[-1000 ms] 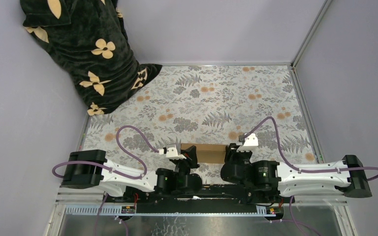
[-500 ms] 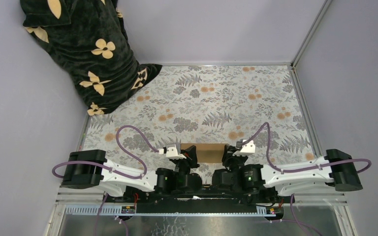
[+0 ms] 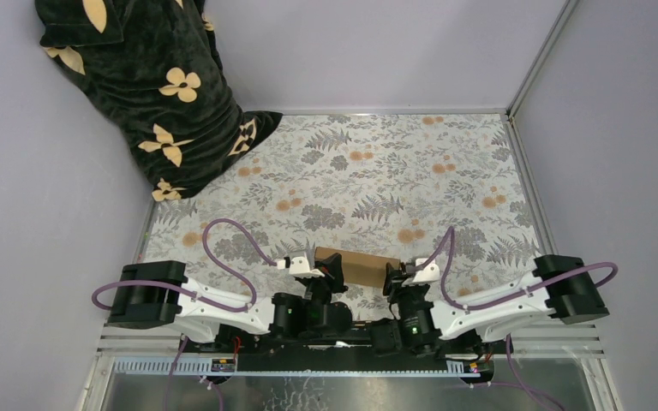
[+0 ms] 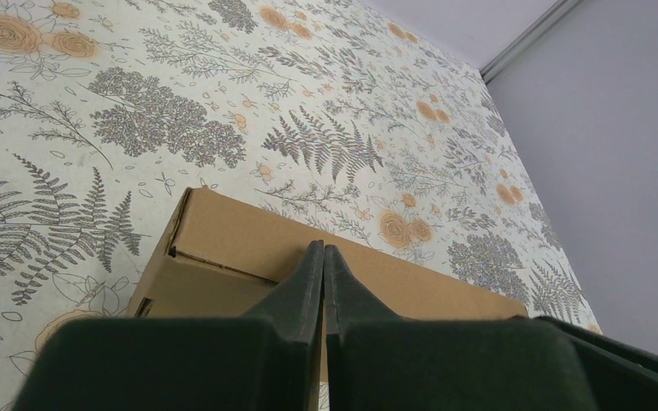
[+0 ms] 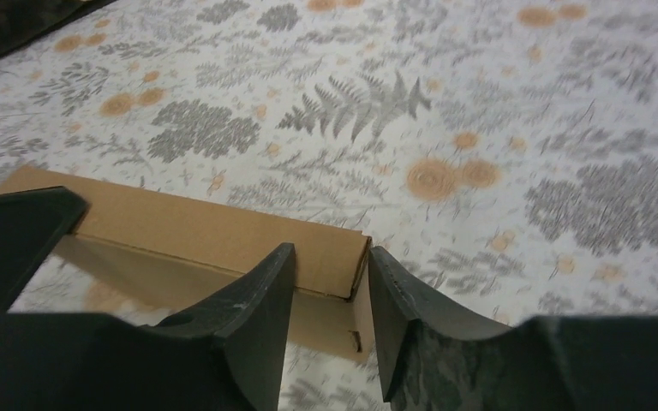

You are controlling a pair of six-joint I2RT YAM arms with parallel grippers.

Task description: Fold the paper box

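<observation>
The paper box is a shallow closed brown cardboard box. It is held up above the floral cloth at the near edge, between the two wrists, slightly skewed. My left gripper is shut, and its tips sit over the near edge of the box top, with thin cardboard pinched between the jaws. My right gripper is open. In the right wrist view it straddles the right end corner of the box, one finger in front of the long side and one just past the end wall.
A dark blanket with cream flowers is heaped in the back left corner. Grey walls enclose the table, and a metal rail runs along the right side. The floral cloth stretches beyond the box.
My right arm has pulled back and swung left, bringing its gripper to the box's right end. The box has turned slightly, its right end nearer to me. The left arm has stayed put.
</observation>
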